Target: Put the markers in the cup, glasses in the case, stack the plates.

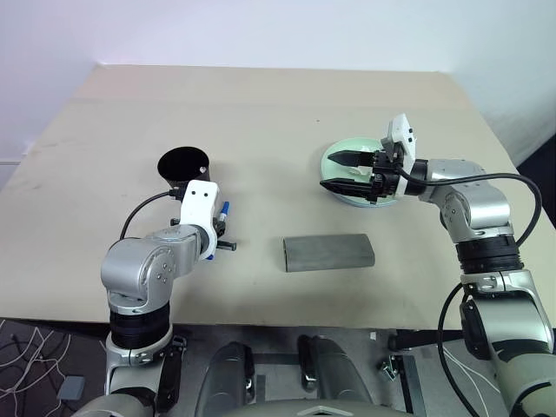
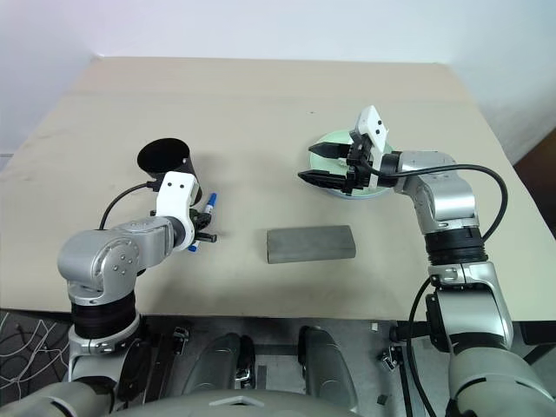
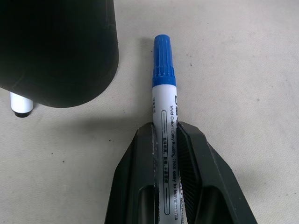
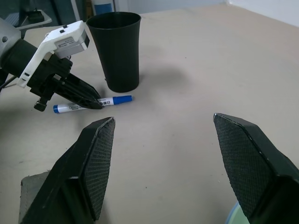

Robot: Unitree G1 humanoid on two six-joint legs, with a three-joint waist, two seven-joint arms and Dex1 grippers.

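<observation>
Where the grey case (image 1: 328, 253) lies closed nearest the front edge of the beige table (image 1: 261, 113), it serves as the landmark: a flat, matte rectangular box with rounded corners, lid down, so its contents cannot be seen.

Left of the case and a little farther back, the left gripper (image 3: 169, 140) points down at the tabletop with its two black ribbed fingers (image 3: 194, 158) pressed against the white barrel of the blue-capped marker (image 3: 163, 70). That marker lies flat on the table, its ridged blue cap reaching out past the fingertips and its blue rear end showing behind them in the right wrist view.

Farther from the case on the same side stands the black cup (image 1: 183, 165), upright, tapered and wider at the rim, plain and matte; its dark interior hides whatever it may hold. The blue-capped marker lies just beside the cup's base without touching it. Just beside the cup's foot lies the end of the black-capped marker (image 3: 21, 104), white-barrelled and mostly hidden by the cup.

Right of the case and beyond it, the right gripper (image 1: 337, 172) hangs level with its textured black fingers spread wide, holding nothing, over the round pale mint plate (image 1: 332, 156). A light blue plate (image 1: 369, 201) sits under the mint one, its rim peeping out below the wrist.
</observation>
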